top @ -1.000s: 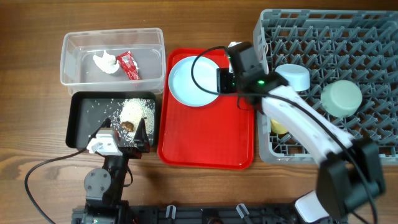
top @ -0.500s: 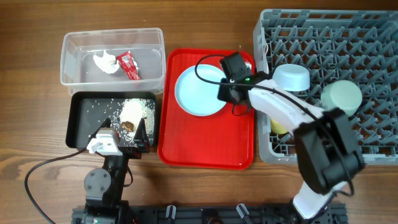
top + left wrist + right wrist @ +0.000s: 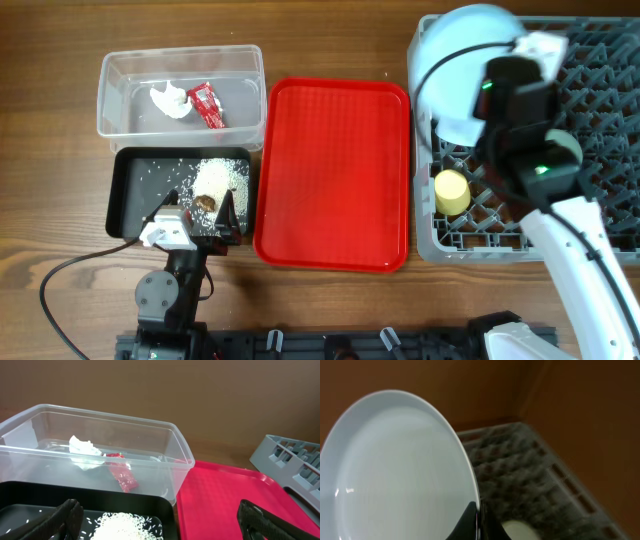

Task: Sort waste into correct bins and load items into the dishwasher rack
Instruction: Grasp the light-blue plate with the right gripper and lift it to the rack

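Nearest, at the near rim of the black tray (image 3: 125,195): left fingers (image 3: 64,519), spread wide, holding nothing. Just beyond, inside that tray, white rice grains (image 3: 222,172) and the brown food lump (image 3: 205,203). Farther still, in the clear tub (image 3: 120,75), crumpled tissue (image 3: 170,100) and red foil sachet (image 3: 207,105) side by side. To the right, on the counter (image 3: 60,200), the red serving tray (image 3: 335,190), then the grey dishwasher rack (image 3: 600,60) with the yellow cup (image 3: 451,191) in its near-left part. At the far end, right fingers (image 3: 472,519) pinched narrow on the rim of the pale blue plate (image 3: 455,70), held above the rack's far-left corner, broad face showing from overhead, so seemingly not on edge. Pegs below and to the right of the plate; probably a turn onto edge and a descent between peg rows called for next. Right arm alone within reach of that; left well apart.
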Controlling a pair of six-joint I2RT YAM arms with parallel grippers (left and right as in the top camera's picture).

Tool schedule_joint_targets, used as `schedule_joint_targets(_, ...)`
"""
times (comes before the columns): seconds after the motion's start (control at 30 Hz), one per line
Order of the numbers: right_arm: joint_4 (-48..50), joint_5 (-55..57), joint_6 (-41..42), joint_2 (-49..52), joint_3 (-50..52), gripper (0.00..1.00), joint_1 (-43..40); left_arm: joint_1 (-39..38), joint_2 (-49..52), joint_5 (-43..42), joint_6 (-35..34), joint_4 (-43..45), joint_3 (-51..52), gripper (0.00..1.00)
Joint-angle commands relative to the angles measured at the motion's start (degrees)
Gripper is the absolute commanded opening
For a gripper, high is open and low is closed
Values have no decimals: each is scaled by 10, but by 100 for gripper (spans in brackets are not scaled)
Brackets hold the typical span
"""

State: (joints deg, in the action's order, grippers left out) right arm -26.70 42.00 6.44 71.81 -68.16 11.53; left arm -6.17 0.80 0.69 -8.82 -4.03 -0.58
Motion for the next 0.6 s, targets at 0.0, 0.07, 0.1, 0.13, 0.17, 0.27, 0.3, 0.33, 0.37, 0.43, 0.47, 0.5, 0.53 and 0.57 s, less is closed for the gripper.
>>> schedule_joint_targets(0.0,83,61,-178,21,-3,4,-49,6,-5,-5,9,0,3,100)
schedule_joint_targets(0.07,139,85,-231,41,-3,4,-72,6,-5,-5,9,0,3,100)
schedule_joint_targets(0.1,167,86,-269,57,-3,4,-85,6,-5,-5,9,0,3,100)
schedule_joint_targets(0.13,181,86,-292,68,-3,4,-92,6,-5,-5,9,0,3,100)
schedule_joint_targets(0.17,194,86,-319,83,-3,4,-98,6,-5,-5,9,0,3,100)
schedule_joint_targets(0.27,205,69,-385,136,-3,4,-101,6,-5,-5,9,0,3,100)
schedule_joint_targets(0.3,205,69,-384,154,-3,4,-101,6,-5,-5,9,0,3,100)
schedule_joint_targets(0.33,208,69,-380,169,-3,4,-101,6,-5,-5,9,0,3,100)
schedule_joint_targets(0.37,215,69,-379,185,-3,4,-100,6,-5,-5,9,0,3,100)
schedule_joint_targets(0.43,232,73,-380,209,-3,4,-100,6,-5,-5,9,0,3,100)
schedule_joint_targets(0.47,239,77,-381,217,-3,4,-100,6,-5,-5,9,0,3,100)
schedule_joint_targets(0.5,246,83,-382,222,-3,4,-100,6,-5,-5,9,0,3,100)
schedule_joint_targets(0.53,259,82,-384,226,-3,4,-99,6,-5,-5,9,0,3,100)
schedule_joint_targets(0.57,270,82,-383,224,-3,4,-98,6,-5,-5,9,0,3,100)
